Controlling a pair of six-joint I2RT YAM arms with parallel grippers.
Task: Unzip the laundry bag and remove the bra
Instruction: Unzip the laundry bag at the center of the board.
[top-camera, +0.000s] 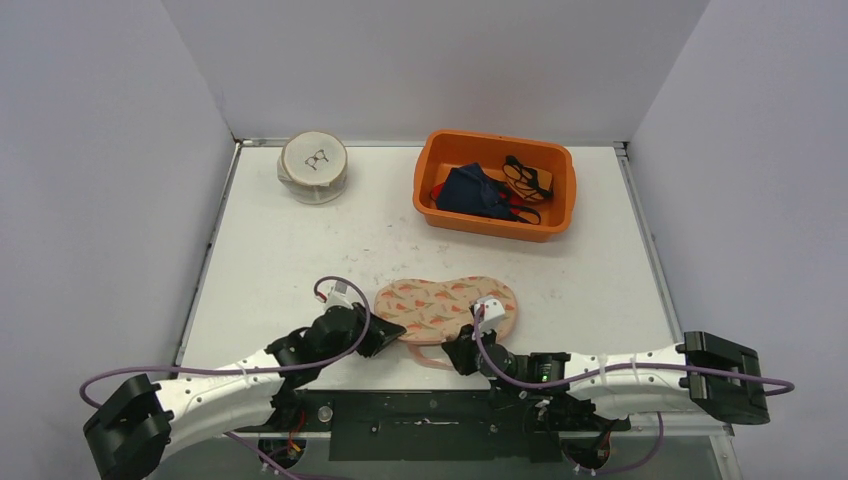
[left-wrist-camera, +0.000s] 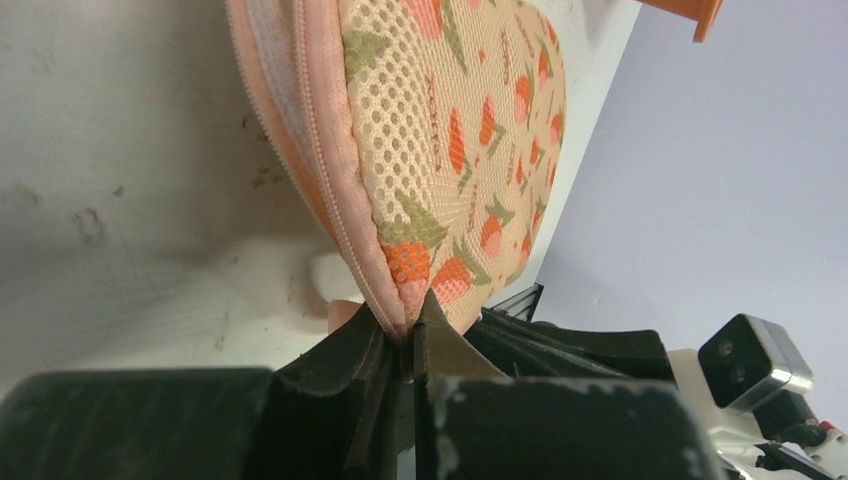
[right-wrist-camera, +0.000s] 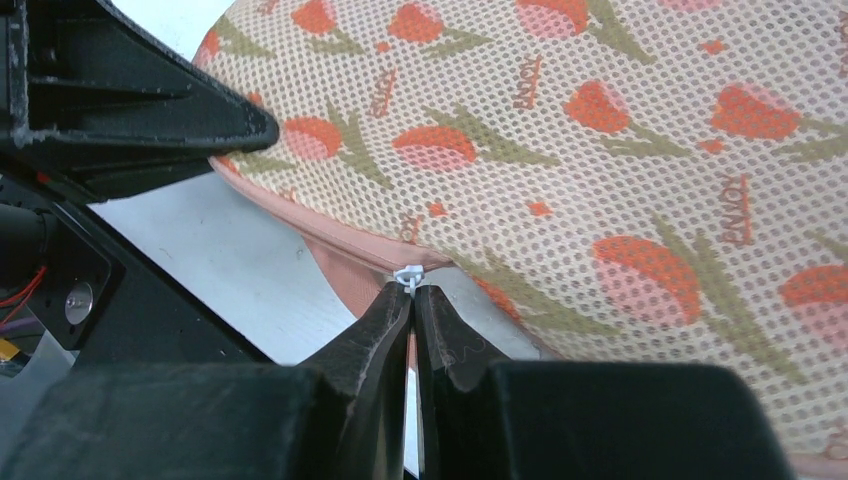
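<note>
While the left gripper (left-wrist-camera: 410, 340) clamps the seam of the laundry bag (left-wrist-camera: 450, 150), the right gripper (right-wrist-camera: 411, 300), pinched on the tiny zipper pull (right-wrist-camera: 408, 273) at lower centre, could slip off under tension.

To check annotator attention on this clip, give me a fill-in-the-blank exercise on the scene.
The right gripper pinches the small white ____ of the tulip-printed peach mesh laundry bag.
The left gripper is ____ on that bag's zippered seam.
The rectangular plastic tub holding dark garments is coloured ____.
The round white mesh pouch sits in the table's far ____ corner.
Missing: zipper pull; shut; orange; left.
</note>
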